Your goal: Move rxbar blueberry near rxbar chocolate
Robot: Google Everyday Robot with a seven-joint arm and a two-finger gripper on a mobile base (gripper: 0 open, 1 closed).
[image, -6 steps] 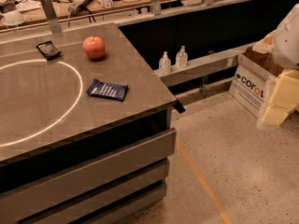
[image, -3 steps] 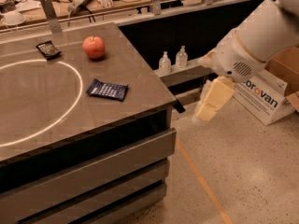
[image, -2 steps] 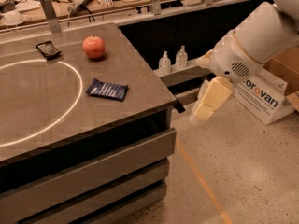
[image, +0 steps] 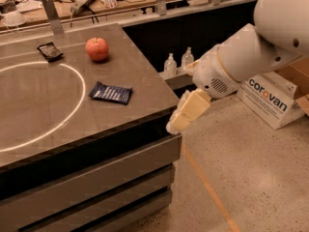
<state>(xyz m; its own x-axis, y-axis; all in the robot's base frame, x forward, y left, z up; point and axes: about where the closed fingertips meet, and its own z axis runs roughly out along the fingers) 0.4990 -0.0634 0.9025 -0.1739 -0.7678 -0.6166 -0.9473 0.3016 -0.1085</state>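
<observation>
Navy-blue rxbar blueberry [image: 110,92] is logged ungrasped on the table [image: 43,110], well apart from rxbar chocolate [image: 49,51] at the far-left edge; gripper [image: 186,114] is held beside the table's corner, jaws fully open.

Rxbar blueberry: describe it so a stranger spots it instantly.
On the grey table, just outside the white circle, lies the rxbar blueberry; the gripper hangs off the table's near corner. It is flat and navy, unlike the red apple and black rxbar chocolate behind.
</observation>
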